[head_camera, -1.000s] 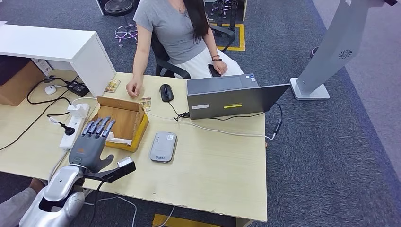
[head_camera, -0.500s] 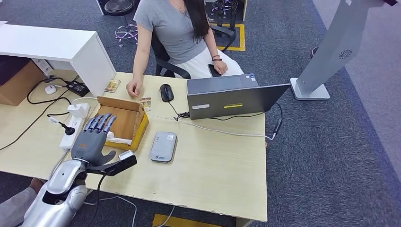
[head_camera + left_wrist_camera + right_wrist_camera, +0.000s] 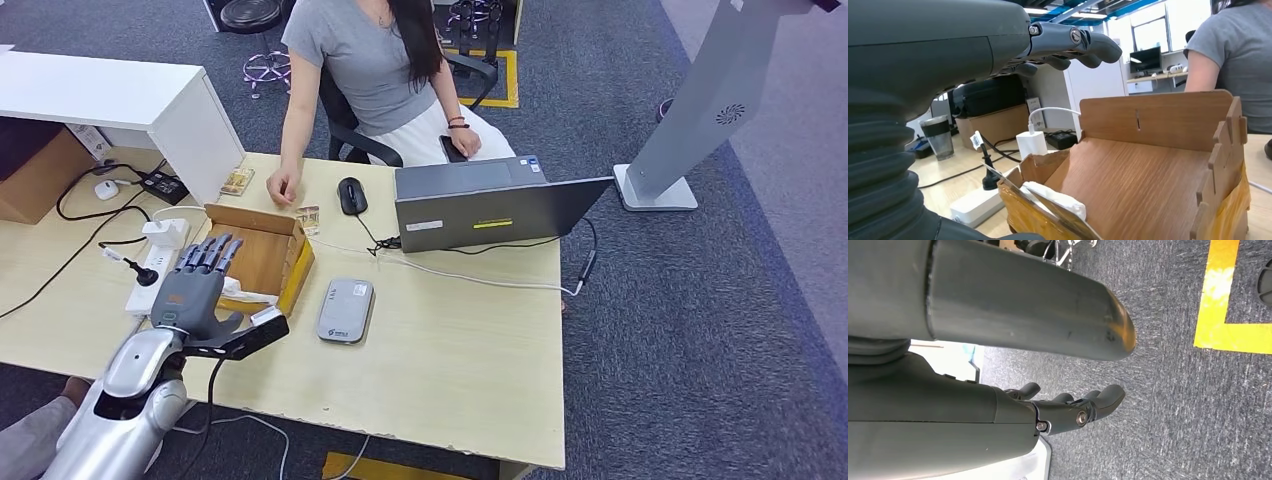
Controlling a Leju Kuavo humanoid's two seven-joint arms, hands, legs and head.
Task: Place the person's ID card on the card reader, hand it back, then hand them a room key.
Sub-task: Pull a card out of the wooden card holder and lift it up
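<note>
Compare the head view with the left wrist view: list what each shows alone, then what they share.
Head view alone: the card reader, the laptop.
Left wrist view alone: a clear cup with a dark band on the desk, a monitor behind.
Shared: the left hand over the cardboard box, the power strip, the person.

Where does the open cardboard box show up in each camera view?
Head view: cardboard box at the desk's left, under the left hand fingertips.
Left wrist view: cardboard box fills the middle and right.
Right wrist view: not in it.
Shared landmark: white power strip beside the box.
</note>
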